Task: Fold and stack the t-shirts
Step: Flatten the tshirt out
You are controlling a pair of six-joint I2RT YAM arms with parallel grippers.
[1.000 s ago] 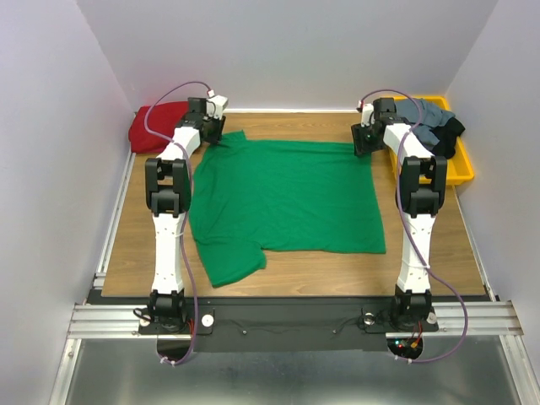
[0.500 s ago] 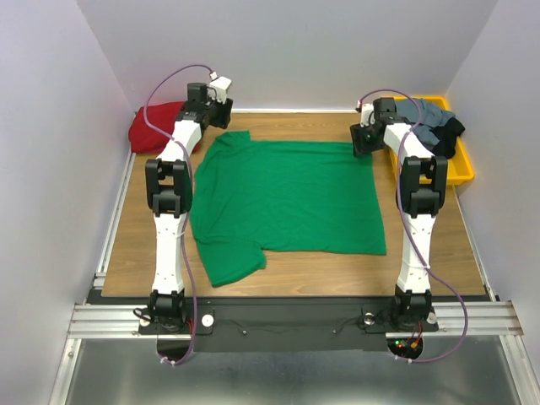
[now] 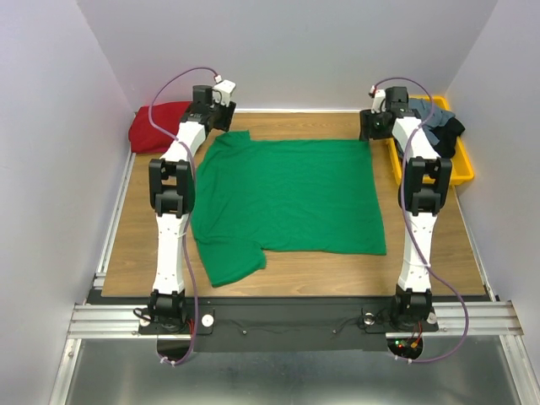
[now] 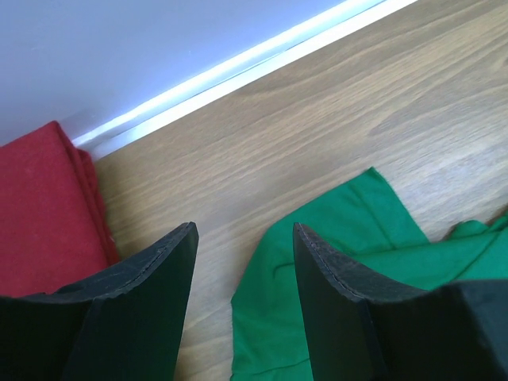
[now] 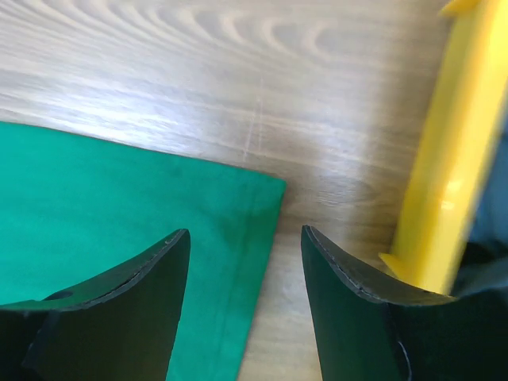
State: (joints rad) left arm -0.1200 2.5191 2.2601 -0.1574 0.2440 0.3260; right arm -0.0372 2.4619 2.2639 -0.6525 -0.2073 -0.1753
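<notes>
A bright green t-shirt [image 3: 287, 196] lies spread flat on the wooden table. A folded dark red t-shirt [image 3: 156, 126] sits at the far left corner; it also shows in the left wrist view [image 4: 44, 214]. Grey and black t-shirts [image 3: 434, 125] are piled in the yellow tray. My left gripper [image 3: 215, 114] is open and empty above the green shirt's far left sleeve [image 4: 333, 238]. My right gripper [image 3: 375, 125] is open and empty above the shirt's far right corner [image 5: 254, 198].
The yellow tray [image 3: 460, 164] stands at the far right; its rim [image 5: 452, 159] is right beside my right gripper. The back wall is close behind both grippers. Bare wood [image 3: 135, 228] borders the shirt on the left and near sides.
Both grippers have let go of the shirt's far edge and risen toward the back wall. The green shirt now lies flat at its far corners.
</notes>
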